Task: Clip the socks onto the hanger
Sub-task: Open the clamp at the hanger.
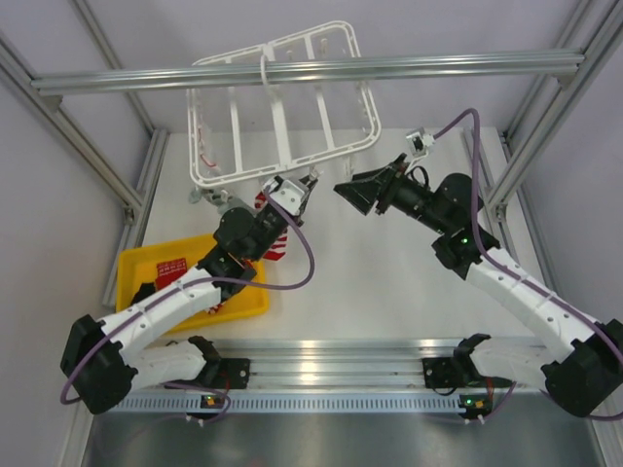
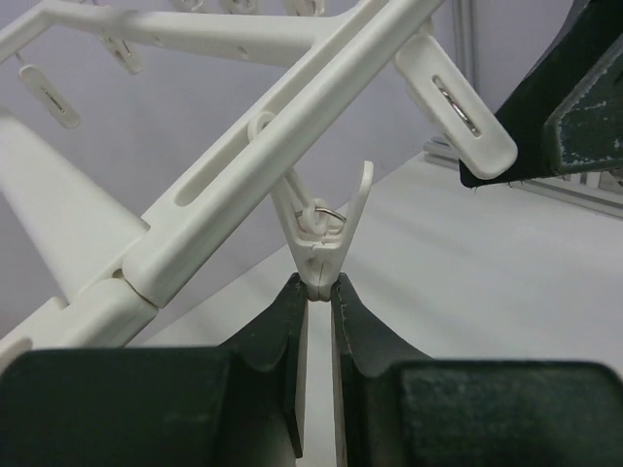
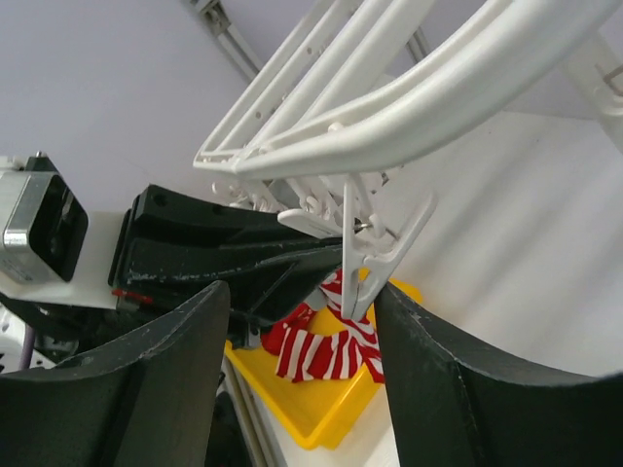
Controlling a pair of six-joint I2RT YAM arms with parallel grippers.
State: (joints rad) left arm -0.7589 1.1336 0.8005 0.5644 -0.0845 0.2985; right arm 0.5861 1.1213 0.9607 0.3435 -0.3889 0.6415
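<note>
Left wrist view: the left gripper [image 2: 317, 302] is pinched nearly closed on the lower end of a small white plastic clip [image 2: 326, 238]. The clip dangles from the large white plastic rectangular hanger [image 2: 292, 126]. Lower down, at the yellow bin, lies a red-and-white striped fabric sock [image 3: 326, 352], toward the desk's left edge. Beside the left gripper the right gripper [image 3: 302, 302] stands wide open and empty.

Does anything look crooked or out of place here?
The hanger hangs tilted on the rail rather than level. Otherwise nothing stands out: the left gripper holds a clip, and nothing looks spilled or broken.
</note>
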